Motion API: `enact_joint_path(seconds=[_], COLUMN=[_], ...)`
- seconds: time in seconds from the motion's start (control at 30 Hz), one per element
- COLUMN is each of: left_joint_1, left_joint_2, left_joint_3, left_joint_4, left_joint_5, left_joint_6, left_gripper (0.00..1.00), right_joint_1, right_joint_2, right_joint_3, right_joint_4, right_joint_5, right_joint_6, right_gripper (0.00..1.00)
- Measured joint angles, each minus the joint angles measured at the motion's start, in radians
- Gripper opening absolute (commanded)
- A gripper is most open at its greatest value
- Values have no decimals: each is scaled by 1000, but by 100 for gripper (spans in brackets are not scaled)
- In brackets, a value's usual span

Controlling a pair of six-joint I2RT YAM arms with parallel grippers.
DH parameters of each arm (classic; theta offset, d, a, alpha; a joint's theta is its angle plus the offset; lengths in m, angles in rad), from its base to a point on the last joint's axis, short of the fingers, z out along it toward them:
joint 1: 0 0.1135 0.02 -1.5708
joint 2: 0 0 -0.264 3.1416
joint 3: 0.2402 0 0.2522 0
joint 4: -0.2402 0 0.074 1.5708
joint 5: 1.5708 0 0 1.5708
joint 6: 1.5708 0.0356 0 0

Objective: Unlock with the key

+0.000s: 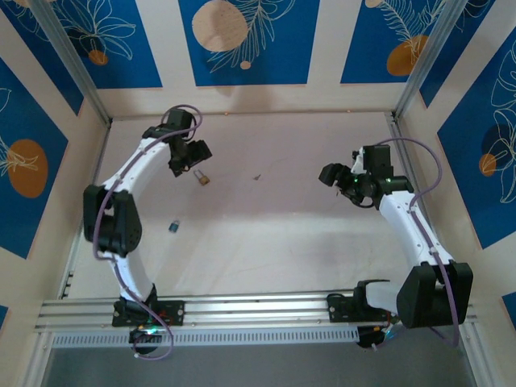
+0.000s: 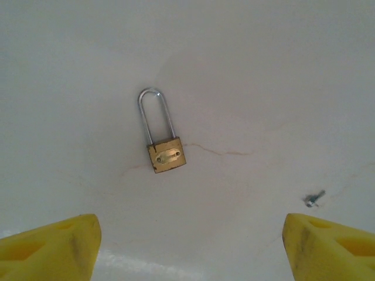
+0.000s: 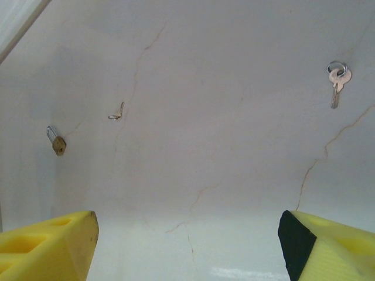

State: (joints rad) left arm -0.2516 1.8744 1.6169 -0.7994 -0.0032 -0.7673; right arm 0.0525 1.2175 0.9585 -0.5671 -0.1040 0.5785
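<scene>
Risk: tiny key (image 1: 173, 226) lies flat on the table (image 1: 266, 234), so could skid away or slip out of a closing pinch; likely cause, thick fingertips on so thin a blade. Second risk: knocking the brass padlock (image 2: 166, 153) askew, with the left gripper (image 2: 190, 252) hovering just beside it. Left fingers spread wide, pinching nothing; right gripper (image 3: 187, 246) likewise. Key well apart from both: about level with the padlock, near the centre, far left of the right gripper.

White arms (image 1: 139, 164), black joints (image 1: 118, 222), lilac cables (image 1: 419, 143), yellow end effector fingers (image 2: 53, 246) (scuffed)
</scene>
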Motion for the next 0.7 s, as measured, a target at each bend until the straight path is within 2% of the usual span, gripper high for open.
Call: enact_joint_path(seconds=[0.3, 0.7], left_joint_1=[-13, -32], left_joint_2=[259, 375], left_joint_3=[214, 284], left_joint_4=[-161, -219], left_joint_5=[-10, -23], left_joint_6=[-92, -151], left_gripper=[71, 55], right_joint_1=[56, 79], right_joint_2=[-17, -17], right_joint_3=[-110, -123], right_joint_4=[67, 101], right_joint_5=[-10, -11], right_joint_6=[46, 61], right_gripper=[81, 81])
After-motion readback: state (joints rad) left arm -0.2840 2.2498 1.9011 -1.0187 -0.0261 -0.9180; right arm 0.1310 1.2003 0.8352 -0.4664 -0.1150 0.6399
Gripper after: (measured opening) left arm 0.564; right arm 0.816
